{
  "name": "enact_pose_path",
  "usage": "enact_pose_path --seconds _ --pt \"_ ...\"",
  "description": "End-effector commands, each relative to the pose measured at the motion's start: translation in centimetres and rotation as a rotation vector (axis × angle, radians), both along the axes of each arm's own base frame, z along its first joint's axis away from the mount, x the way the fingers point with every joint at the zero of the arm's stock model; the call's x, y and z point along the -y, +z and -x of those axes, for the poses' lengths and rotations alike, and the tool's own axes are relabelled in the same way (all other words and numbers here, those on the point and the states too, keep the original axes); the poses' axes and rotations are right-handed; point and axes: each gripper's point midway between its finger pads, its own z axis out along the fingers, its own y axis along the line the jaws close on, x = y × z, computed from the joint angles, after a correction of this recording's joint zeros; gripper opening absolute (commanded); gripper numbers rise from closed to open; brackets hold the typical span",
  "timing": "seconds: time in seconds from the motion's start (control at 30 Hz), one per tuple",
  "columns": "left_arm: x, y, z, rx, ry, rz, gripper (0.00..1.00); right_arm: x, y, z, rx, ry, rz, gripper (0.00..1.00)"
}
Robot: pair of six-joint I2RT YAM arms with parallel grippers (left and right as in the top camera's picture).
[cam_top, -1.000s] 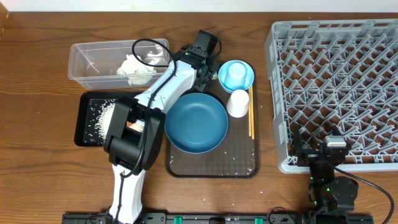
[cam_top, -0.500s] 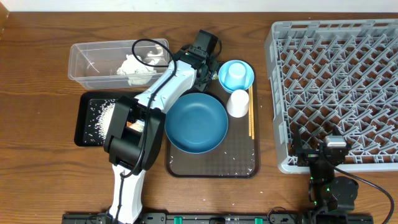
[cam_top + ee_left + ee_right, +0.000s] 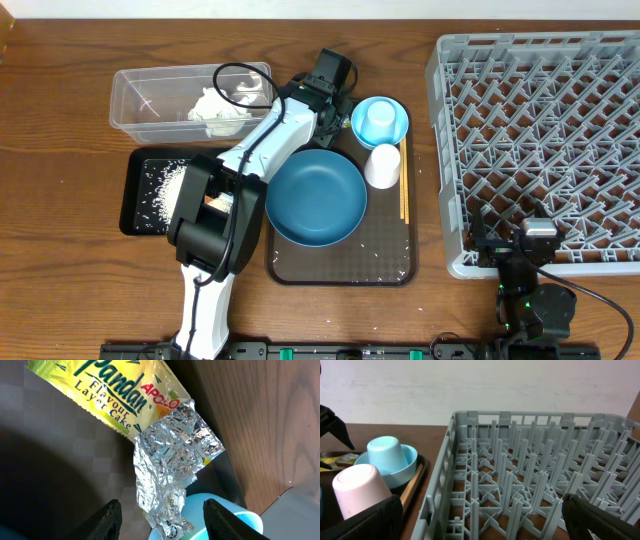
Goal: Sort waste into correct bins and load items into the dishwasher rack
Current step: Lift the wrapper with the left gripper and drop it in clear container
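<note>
Tissue [image 3: 215,108] is binned, rice [image 3: 165,185] is on the black tray, rack [image 3: 560,120] at 3 o'clock is empty, left gripper [image 3: 162,510] gapes over the wrapper [image 3: 125,395], right gripper [image 3: 480,520] spread wide too.

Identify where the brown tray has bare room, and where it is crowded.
Free: the brown tray's near strip, between its rim and the blue bowl. Crowded: its far end, where the left fingers, wrapper, light-blue cup, white cup and chopsticks cluster.

Blue bowl [image 3: 315,197] on brown tray [image 3: 340,268] (chopsticks [image 3: 404,192] alongside)
</note>
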Motion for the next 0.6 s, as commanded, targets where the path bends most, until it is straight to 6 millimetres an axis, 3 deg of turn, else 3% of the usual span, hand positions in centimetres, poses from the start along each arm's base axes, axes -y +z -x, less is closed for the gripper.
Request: enact_pose_path --seconds 0.0,0.33,0.57 --pt "-0.5 -1.4 0.5 -0.018 0.013 -0.041 0.55 0.1 -0.1 0.0 0.001 -0.007 -0.017 0.99" --pt "-0.8 -1.6 0.6 -0.015 0.015 -0.07 0.54 0.1 -0.1 0.0 0.001 -0.007 -0.017 0.99" --pt "-1.6 -1.5 0.2 0.013 -0.005 -0.132 0.47 0.1 -0.1 0.0 0.001 -0.007 -0.017 0.99"
